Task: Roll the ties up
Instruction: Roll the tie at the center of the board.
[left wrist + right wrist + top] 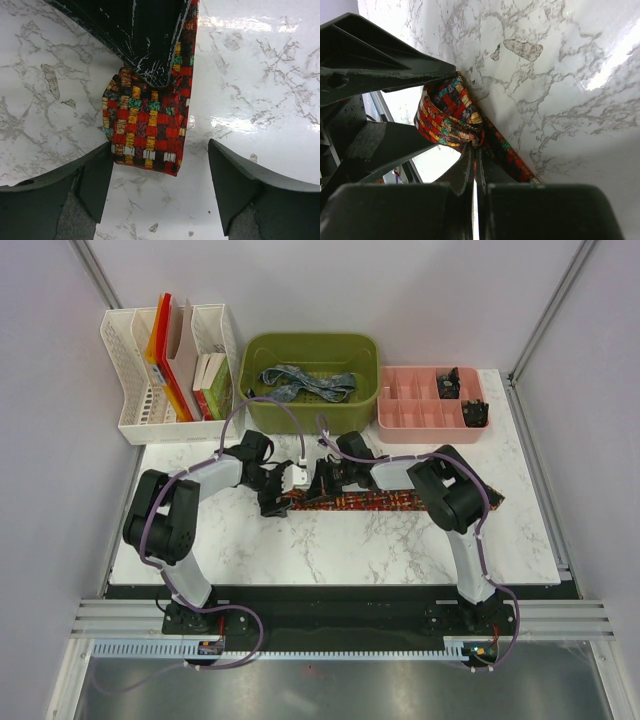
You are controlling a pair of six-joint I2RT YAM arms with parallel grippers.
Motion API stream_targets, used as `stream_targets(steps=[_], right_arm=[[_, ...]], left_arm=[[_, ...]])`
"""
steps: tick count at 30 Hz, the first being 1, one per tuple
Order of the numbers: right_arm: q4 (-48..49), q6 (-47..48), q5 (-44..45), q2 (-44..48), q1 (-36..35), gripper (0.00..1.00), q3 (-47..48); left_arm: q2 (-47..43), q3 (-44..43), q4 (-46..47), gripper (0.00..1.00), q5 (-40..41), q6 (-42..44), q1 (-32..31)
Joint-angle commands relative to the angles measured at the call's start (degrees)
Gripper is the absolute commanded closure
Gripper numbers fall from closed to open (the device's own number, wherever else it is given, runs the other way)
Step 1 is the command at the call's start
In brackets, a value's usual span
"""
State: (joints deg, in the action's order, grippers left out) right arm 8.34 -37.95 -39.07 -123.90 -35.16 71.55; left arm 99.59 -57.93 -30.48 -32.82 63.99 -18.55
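Red-checked tie (400,501) lay along the worktop (330,550), only its end rolled: my right jaws pinched the roll, left jaws open around it. Blue-grey tie (305,385) lay unrolled in the bin (310,340).

Bare marble table (330,550) lies open between the red patterned tie (395,501) and the arm bases. Along the far edge a white file rack (130,425), a green bin (310,418) and a pink tray (400,423) stand in a row, closing that side. At the tie's left end the left gripper (160,175), jaws spread, and the right gripper (475,155), pinched on the fabric, crowd close together. The right arm (455,500) crosses the tie's other end.
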Motion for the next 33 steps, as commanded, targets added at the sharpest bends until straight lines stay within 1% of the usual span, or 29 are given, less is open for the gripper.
stream_targets(steps=[1, 4, 6, 9, 13, 15, 16, 19, 20, 22, 24, 26, 29, 33], right_arm=[[-4.38, 2.62, 5.76, -2.32, -0.79, 1.00, -2.99], [-4.56, 3.41, 5.14, -1.61, -0.88, 1.00, -3.52], [-4.65, 3.94, 4.70, -1.00, -0.79, 1.00, -3.61], [-4.73, 4.20, 3.92, -0.12, -0.79, 1.00, -3.43], [-4.73, 4.38, 3.65, -0.47, -0.70, 1.00, -2.65], [-4.73, 4.55, 3.56, -1.08, -0.70, 1.00, -2.29], [-4.73, 4.73, 3.65, -1.26, -0.79, 1.00, -1.68], [-4.73, 4.91, 3.83, -2.14, -0.70, 1.00, -0.28], [-4.73, 5.17, 3.83, -2.40, -0.70, 1.00, 0.08], [-4.73, 5.26, 3.83, -3.54, -0.53, 1.00, 1.48], [-4.82, 5.43, 3.74, -4.68, 0.44, 1.00, 2.54], [-5.26, 5.61, 3.04, -5.30, 1.31, 1.00, 4.38], [-7.19, 5.61, 1.37, -5.13, 2.11, 1.00, 6.41], [-8.07, 2.20, -0.83, -1.27, 2.11, 1.00, 5.62]], left_arm=[[-1.24, 0.36, 3.67, 0.19, 0.12, 0.96, 0.44], [-0.89, 0.10, 4.55, 0.19, 0.12, 0.88, 1.23], [-0.80, -0.25, 4.64, 0.15, -0.49, 0.09, 1.41], [-1.50, 0.53, 4.46, 0.13, -2.77, 1.23, 1.41], [-1.07, 0.63, 4.46, 0.12, -3.22, 2.72, -0.26], [-0.19, -0.60, 5.07, 0.13, -2.69, 1.58, -1.57], [0.94, -1.04, 5.34, 0.14, -2.17, 1.23, -1.93], [2.53, -2.53, 6.40, 0.23, 1.00, 0.44, -3.34], [3.41, -3.15, 6.48, 0.27, 1.78, 0.52, -3.43], [4.29, -3.41, 6.66, 0.32, 2.93, 0.44, -3.43], [5.44, -3.85, 7.27, 0.41, 4.86, -0.09, -3.43], [5.61, -3.59, 8.33, 0.47, 6.18, -1.75, -3.43], [5.79, -3.68, 9.82, 0.50, 7.15, -4.73, -3.43], [5.44, -3.77, 10.09, 0.53, 8.29, -6.85, -3.43]])
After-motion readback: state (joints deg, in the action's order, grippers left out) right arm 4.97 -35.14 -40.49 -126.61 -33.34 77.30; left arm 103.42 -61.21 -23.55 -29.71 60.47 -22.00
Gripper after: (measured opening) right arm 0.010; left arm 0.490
